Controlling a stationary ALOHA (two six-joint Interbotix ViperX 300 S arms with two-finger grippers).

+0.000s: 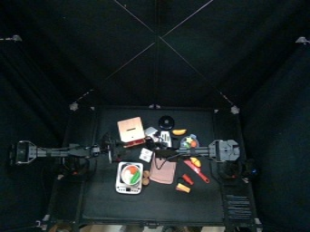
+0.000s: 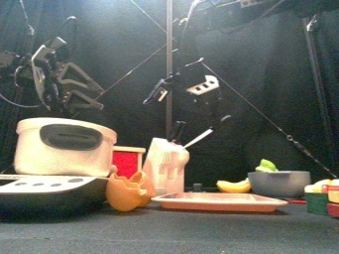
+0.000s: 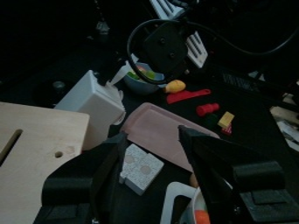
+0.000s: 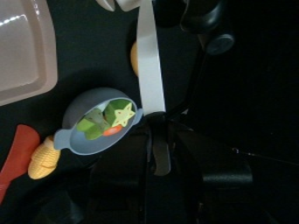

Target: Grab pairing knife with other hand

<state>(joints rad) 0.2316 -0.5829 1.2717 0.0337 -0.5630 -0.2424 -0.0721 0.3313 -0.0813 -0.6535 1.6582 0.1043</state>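
A slim paring knife with a pale, flat blade [image 4: 149,61] is clamped in the right gripper [image 4: 162,122], whose two black jaws close on the handle end while the blade runs straight out and away from the wrist. In the front view the same knife [image 2: 197,138] hangs above the table, its blade slanting up toward the right of the picture, over a white block-shaped holder [image 2: 166,165]. Seen from the right wrist, the blade's long axis passes just beside a round grey bowl [image 4: 98,124] filled with green and orange toy food, and its tip reaches toward a white object at the far end. A smooth pink rectangular tray [image 4: 24,48] lies off to one side of the blade, and a yellow corn-like piece [image 4: 45,156] sits by the bowl's rim. The left gripper [image 3: 176,171] rests well apart with its jaws spread wide and nothing between them, left of the pink tray, between a pale wooden box and a white stove. In the top view the black table [image 1: 103,201] is crowded through its middle, with bare surface along its front edge.
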